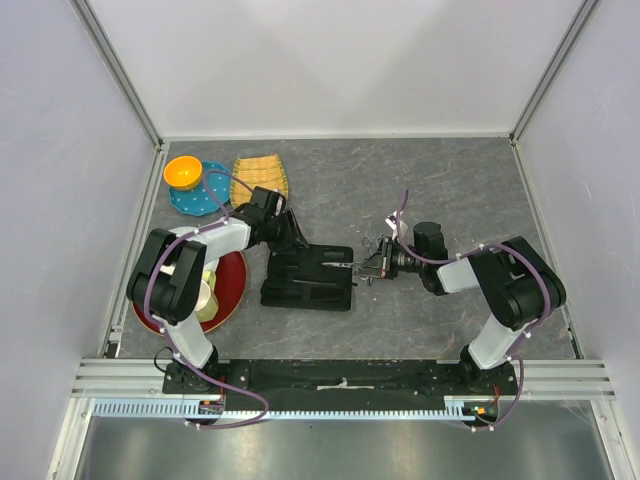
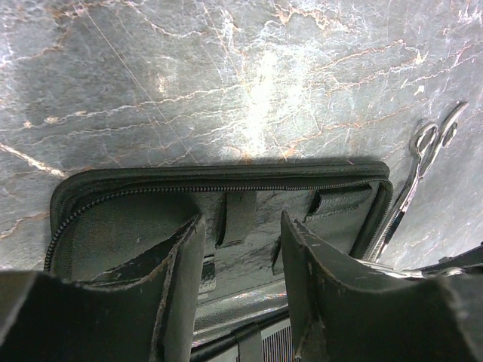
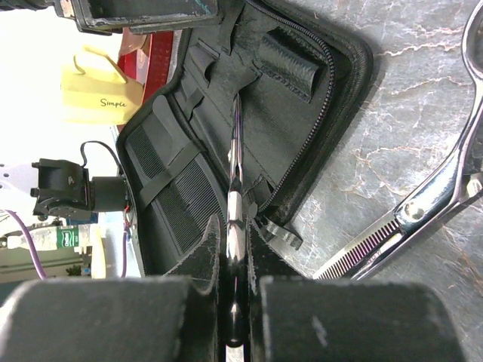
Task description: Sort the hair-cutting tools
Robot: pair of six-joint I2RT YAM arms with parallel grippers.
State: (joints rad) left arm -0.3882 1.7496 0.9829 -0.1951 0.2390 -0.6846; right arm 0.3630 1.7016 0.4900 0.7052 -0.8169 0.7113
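Observation:
The black zip case lies open in the middle of the table. My right gripper is at its right edge, shut on slim silver scissors seen edge-on, blades pointing into the case. A second pair of scissors, with a toothed blade, lies on the table just right of the case; it also shows in the left wrist view. The black comb sits under straps inside the case. My left gripper is open and empty, its fingers spread over the case's inner lining.
A red plate with a yellow cup is at the left. Behind it are an orange bowl on a blue plate and a yellow woven mat. Frame posts and white walls ring the table.

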